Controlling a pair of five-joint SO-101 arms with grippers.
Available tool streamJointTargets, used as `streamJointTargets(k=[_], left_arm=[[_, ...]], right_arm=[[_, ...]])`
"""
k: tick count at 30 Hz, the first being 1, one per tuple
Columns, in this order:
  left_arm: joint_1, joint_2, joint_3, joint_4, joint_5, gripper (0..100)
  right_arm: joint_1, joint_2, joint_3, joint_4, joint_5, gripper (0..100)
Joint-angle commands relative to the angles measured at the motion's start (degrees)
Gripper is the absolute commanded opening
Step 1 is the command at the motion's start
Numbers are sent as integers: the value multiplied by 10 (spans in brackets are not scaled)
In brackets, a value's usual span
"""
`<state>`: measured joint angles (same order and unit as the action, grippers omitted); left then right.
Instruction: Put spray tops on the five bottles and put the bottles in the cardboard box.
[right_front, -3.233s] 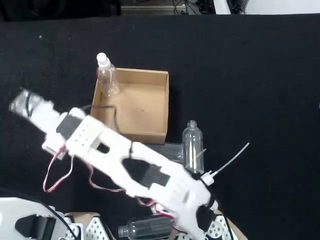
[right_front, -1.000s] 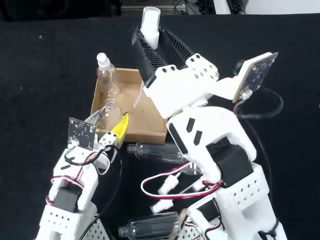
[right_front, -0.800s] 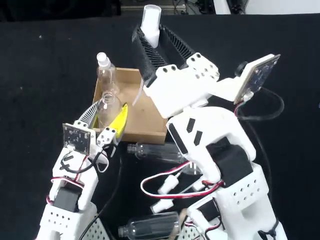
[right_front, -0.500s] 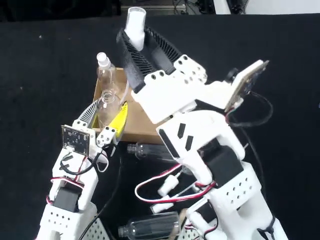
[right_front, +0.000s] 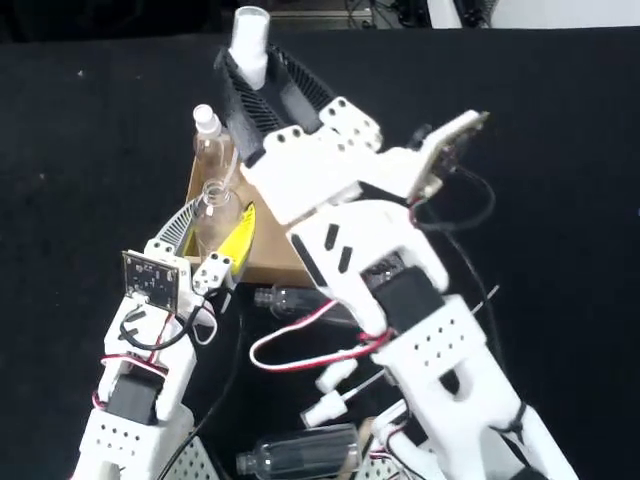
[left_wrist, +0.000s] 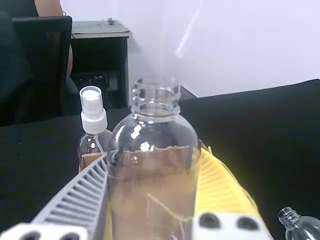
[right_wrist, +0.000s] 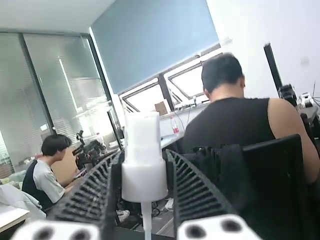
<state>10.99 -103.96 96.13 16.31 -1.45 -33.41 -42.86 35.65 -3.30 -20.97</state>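
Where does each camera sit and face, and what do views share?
High view: fixed above the table, looking down on the left arm, right arm and box.
Left wrist view: on the left arm, looking across the table; left gripper holds an open bottle.
Right wrist view: on the raised right arm, facing the room; right gripper holds a spray top.
Shared: high and left wrist views show the capped bottle.

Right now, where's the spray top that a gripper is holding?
High view: the spray top is clamped in the right gripper, raised by the far side of the cardboard box, close to the open bottle held in the left gripper.
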Motion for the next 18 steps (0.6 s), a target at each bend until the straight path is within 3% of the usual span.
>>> streamJointTargets(k=[1, 18], left_arm=[[7, -7, 7, -15, 3, 33], [7, -7, 9, -15, 1, 33]], right_arm=[[5, 18, -7, -37, -2, 11], [-10, 43, 29, -46, -2, 11]])
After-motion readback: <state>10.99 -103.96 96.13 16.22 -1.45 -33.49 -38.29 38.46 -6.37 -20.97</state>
